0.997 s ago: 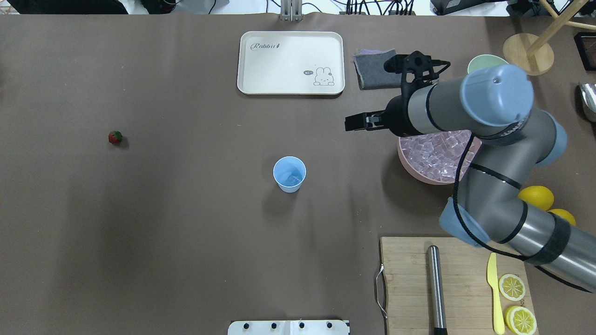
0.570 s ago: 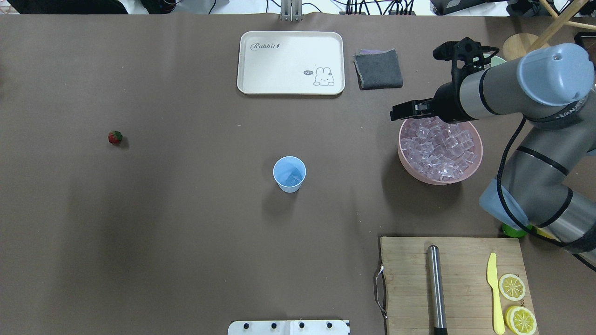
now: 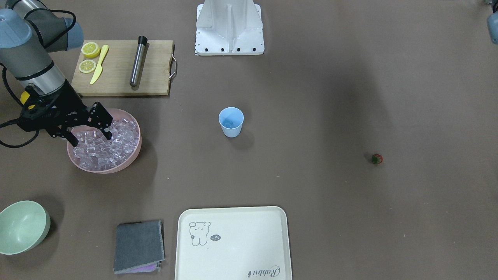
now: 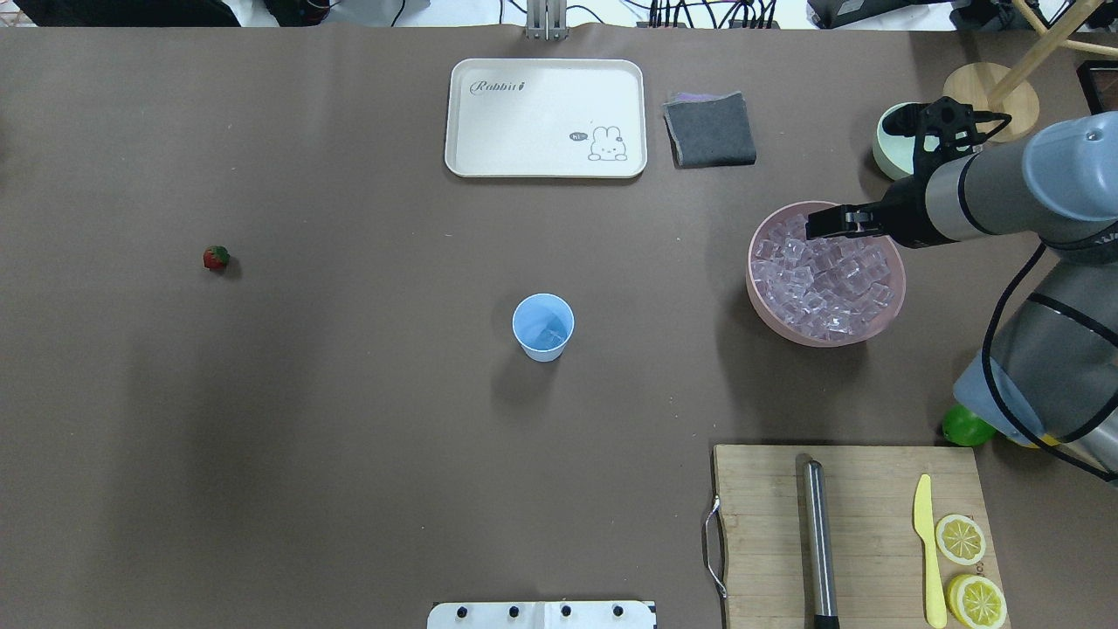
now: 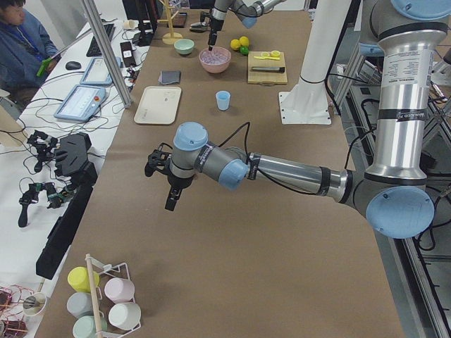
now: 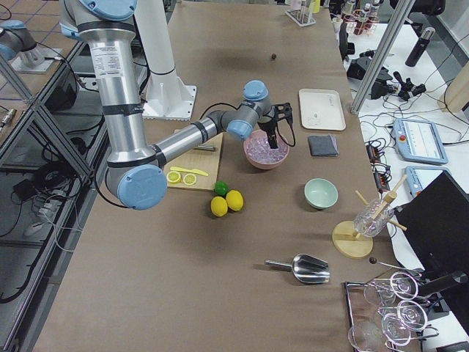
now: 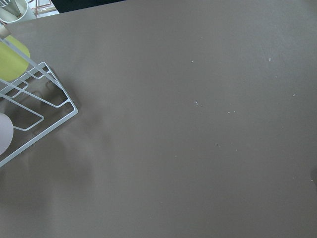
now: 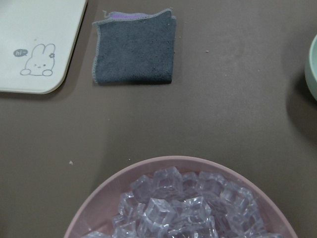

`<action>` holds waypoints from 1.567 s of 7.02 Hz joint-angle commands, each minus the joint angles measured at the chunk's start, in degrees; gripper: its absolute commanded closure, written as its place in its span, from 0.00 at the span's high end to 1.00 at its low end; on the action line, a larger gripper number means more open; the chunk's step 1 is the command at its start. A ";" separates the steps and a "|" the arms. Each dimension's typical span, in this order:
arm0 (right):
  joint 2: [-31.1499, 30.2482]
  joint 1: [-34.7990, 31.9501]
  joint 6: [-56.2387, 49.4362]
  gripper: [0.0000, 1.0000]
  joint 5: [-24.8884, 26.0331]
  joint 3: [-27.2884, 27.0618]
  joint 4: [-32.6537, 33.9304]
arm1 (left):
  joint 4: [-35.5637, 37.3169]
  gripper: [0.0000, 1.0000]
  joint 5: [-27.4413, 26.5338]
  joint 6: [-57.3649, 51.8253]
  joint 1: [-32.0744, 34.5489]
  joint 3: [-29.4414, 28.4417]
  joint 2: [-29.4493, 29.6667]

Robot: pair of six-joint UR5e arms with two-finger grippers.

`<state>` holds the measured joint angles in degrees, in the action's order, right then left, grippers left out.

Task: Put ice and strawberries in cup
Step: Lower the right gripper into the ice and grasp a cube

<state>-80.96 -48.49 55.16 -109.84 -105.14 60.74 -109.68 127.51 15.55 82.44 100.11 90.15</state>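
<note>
Right gripper (image 4: 823, 223) has been swung back rightward from beside the pink bowl (image 4: 821, 342); it's now held over the ice (image 4: 825, 284), jaws apart. In overhead, the lime (image 4: 963, 426) has been uncovered and the lemons (image 6: 234, 199) hidden by the arm.

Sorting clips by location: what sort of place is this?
Likely a robotics lab staged as a drink-prep bench: right arm at the table, pink bowl of ice, a person at a desk alongside.
</note>
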 commanded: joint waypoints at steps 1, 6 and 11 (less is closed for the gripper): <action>-0.16 3.13 0.65 0.76 3.40 1.34 -0.10 | 0.00 0.98 -0.16 0.00 0.00 0.09 -0.06; 0.46 8.67 3.46 0.81 6.73 2.66 -0.01 | 0.00 0.98 -0.16 -0.08 0.09 1.15 -0.94; 0.28 8.67 2.67 0.23 6.57 3.19 -0.01 | 0.00 0.98 -0.16 -0.09 0.09 1.23 -0.94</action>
<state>-80.90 -39.85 58.07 -103.22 -102.08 60.70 -109.62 127.35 15.40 82.53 101.17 89.28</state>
